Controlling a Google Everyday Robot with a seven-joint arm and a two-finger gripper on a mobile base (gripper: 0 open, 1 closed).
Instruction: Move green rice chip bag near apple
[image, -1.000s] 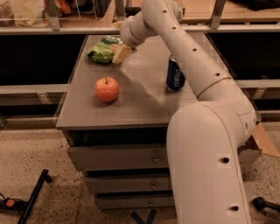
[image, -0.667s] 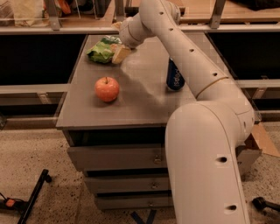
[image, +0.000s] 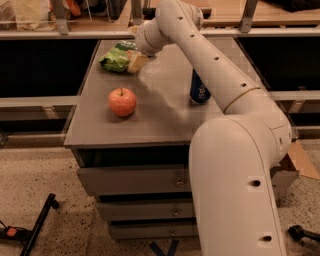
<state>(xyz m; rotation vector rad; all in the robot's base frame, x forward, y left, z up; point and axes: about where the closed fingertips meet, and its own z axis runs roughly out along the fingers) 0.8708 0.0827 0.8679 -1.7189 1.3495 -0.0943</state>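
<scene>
The green rice chip bag (image: 116, 59) lies at the far left of the grey cabinet top (image: 160, 112). My gripper (image: 135, 61) is at the bag's right edge, with a pale finger against the bag. The orange-red apple (image: 122, 101) stands nearer the front left, well apart from the bag. My arm reaches from the lower right over the cabinet top to the bag.
A blue Pepsi can (image: 199, 90) stands at the right, partly behind my arm. The cabinet has drawers (image: 132, 181) below. A rail and shelf (image: 75, 34) run behind the cabinet. A black tool (image: 35, 228) lies on the floor at left.
My gripper and wrist have shifted slightly at the bag's right edge. The bag, apple and can have not moved.
</scene>
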